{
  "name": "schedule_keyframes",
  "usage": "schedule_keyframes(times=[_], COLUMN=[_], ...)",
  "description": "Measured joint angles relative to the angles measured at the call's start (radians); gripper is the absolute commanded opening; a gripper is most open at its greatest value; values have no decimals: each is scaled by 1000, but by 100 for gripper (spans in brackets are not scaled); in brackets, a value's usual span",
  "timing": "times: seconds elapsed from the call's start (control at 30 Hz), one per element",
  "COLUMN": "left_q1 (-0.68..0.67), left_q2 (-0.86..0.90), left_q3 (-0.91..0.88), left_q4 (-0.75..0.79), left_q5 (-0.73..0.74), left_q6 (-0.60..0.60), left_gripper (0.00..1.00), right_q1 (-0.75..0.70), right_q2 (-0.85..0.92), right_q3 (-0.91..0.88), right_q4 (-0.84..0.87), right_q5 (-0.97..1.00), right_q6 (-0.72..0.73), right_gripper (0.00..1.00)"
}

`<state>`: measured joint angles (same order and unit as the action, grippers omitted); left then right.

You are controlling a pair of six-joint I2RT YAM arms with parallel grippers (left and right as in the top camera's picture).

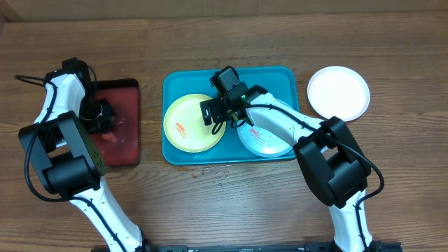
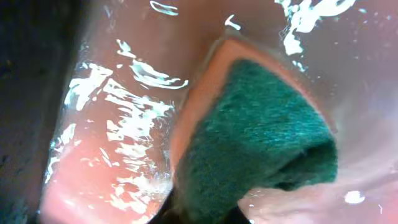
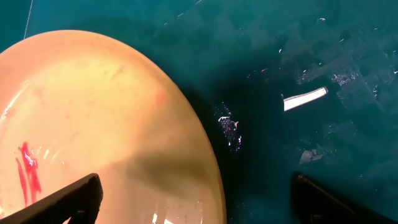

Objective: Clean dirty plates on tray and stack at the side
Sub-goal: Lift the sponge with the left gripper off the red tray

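Observation:
The teal tray [image 1: 280, 78] lies mid-table. On its left is the yellow-green plate [image 1: 187, 126] with a red smear. On its right is the pale mint plate [image 1: 264, 142], also smeared and partly hidden by my right arm. The white plate [image 1: 338, 92] sits on the table to the right of the tray. My right gripper [image 1: 212, 112] is open. In the right wrist view its fingers [image 3: 199, 205] straddle the rim of the yellow-green plate [image 3: 93, 118] over the tray floor [image 3: 298, 62]. My left gripper [image 1: 103, 115] is shut on a green and orange sponge [image 2: 261, 130].
A smaller black-rimmed red tray [image 1: 126, 143] lies at the left; its wet, glossy floor [image 2: 112, 124] lies under the sponge. Small water spots mark the wood in front of the teal tray.

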<state>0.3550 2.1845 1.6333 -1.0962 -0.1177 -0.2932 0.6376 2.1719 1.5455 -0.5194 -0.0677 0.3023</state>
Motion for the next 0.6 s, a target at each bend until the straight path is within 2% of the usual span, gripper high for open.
schedule_keyframes(times=[0.2, 0.43, 0.6], left_q1=[0, 0, -2], left_q2=[12, 26, 26], left_q3=[66, 359, 534], left_q4=[-135, -384, -457], left_q5=[-3, 10, 47], left_q6=[2, 5, 5], left_gripper=[4, 4, 4], right_q1=[0, 0, 0], right_q2=[0, 0, 0], right_q3=[0, 0, 0], right_q4=[0, 0, 0], right_q5=[0, 0, 0], right_q6=[0, 0, 0], right_gripper=[100, 100, 100])
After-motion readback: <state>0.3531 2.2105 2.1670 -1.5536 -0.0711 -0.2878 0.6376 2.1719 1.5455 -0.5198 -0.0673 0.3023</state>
